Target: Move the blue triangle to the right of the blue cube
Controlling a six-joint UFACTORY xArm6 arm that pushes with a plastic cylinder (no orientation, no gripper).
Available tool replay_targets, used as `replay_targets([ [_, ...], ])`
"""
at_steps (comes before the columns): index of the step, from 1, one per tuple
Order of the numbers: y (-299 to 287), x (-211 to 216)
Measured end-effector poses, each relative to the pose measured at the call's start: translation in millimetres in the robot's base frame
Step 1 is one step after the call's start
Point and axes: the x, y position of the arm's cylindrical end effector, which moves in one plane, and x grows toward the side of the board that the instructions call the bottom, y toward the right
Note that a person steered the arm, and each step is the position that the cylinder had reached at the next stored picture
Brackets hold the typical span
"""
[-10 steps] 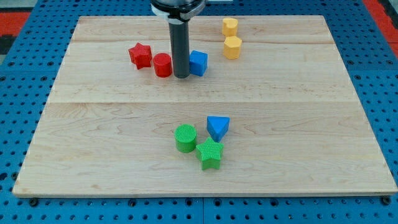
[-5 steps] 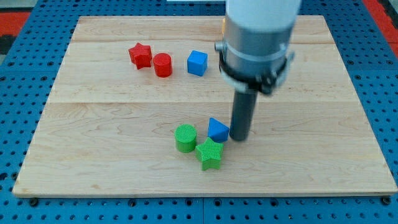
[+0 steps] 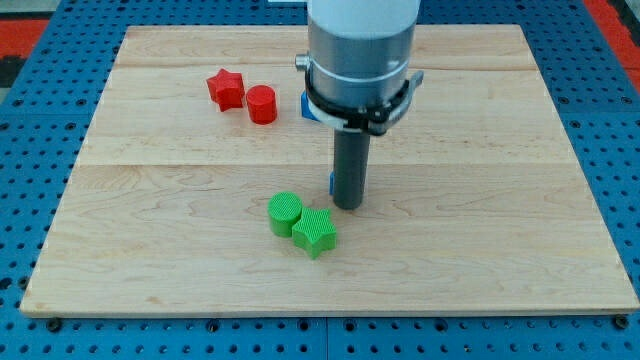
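My tip [image 3: 348,206] stands near the board's middle, just right of and above the green blocks. Only a thin blue sliver shows at the rod's left edge; this is the blue triangle [image 3: 331,184], mostly hidden behind the rod. The blue cube [image 3: 305,106] is largely covered by the arm's body, with only its left edge showing at the view's top centre.
A green cylinder [image 3: 285,213] and a green star [image 3: 315,232] touch each other just left of and below my tip. A red star [image 3: 226,89] and a red cylinder [image 3: 262,104] sit at the upper left. The wooden board [image 3: 500,200] has blue pegboard around it.
My tip came down from the blue cube to the blue triangle's right, then moved left. The triangle is now behind the rod. The green cylinder and star slid left.
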Motion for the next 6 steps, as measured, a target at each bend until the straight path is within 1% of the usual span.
replay_targets([
  [1, 12.6, -39.0],
  [3, 53.6, -95.5],
  [4, 68.0, -81.8],
  [5, 39.1, -49.3],
  [6, -5.5, -83.6],
])
